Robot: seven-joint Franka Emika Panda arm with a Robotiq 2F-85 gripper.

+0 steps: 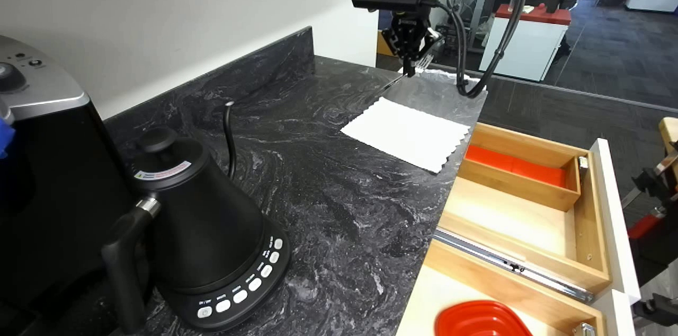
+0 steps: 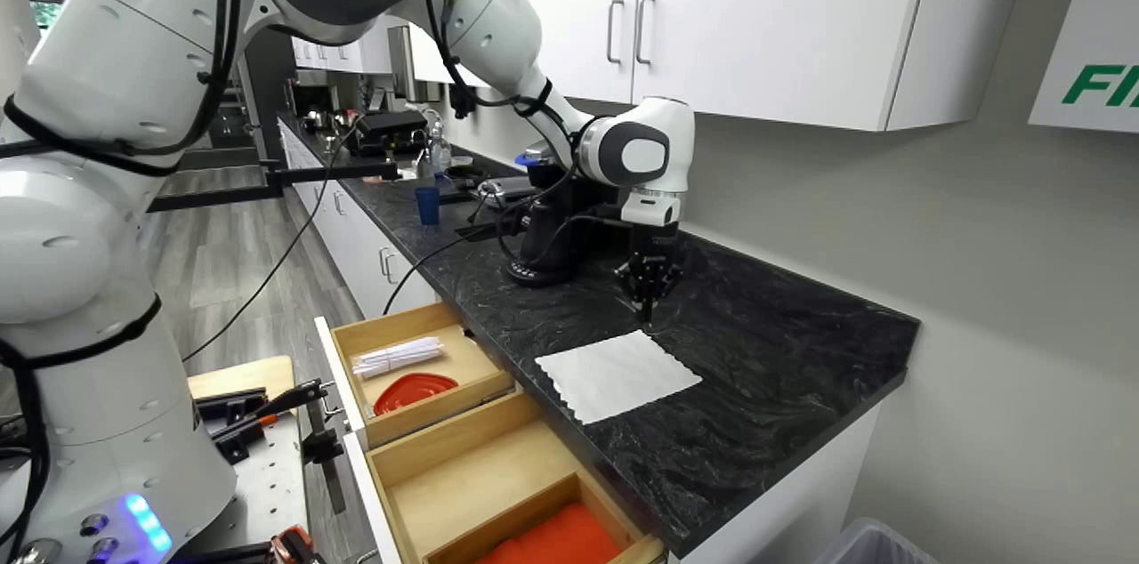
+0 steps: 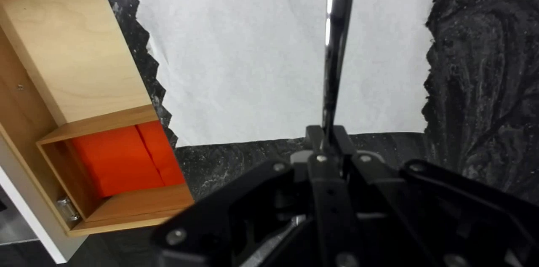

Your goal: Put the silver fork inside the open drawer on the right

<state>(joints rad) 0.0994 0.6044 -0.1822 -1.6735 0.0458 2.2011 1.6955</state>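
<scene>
The silver fork [image 3: 337, 18] is pinched between the fingertips of my gripper [image 3: 329, 133]; in the wrist view its shaft runs upward in front of the white napkin. In an exterior view its tines [image 1: 425, 62] stick out on one side of my gripper [image 1: 409, 72] and the handle slants down on the opposite side. The other exterior shot shows my gripper [image 2: 646, 313] in the air above the counter, behind the napkin in the picture. The open drawer [image 1: 511, 211], pale wood with an orange-red lined compartment [image 3: 126, 157], lies to the left in the wrist view, below counter level.
The white napkin [image 1: 408, 132] lies on the dark counter [image 1: 339, 209] near its edge. Beside the open drawer, another drawer holds a red dish [image 2: 414, 390] and a white bundle [image 2: 398, 357]. A black kettle [image 1: 206, 230] stands on the counter; cabinets [image 2: 756, 12] hang above.
</scene>
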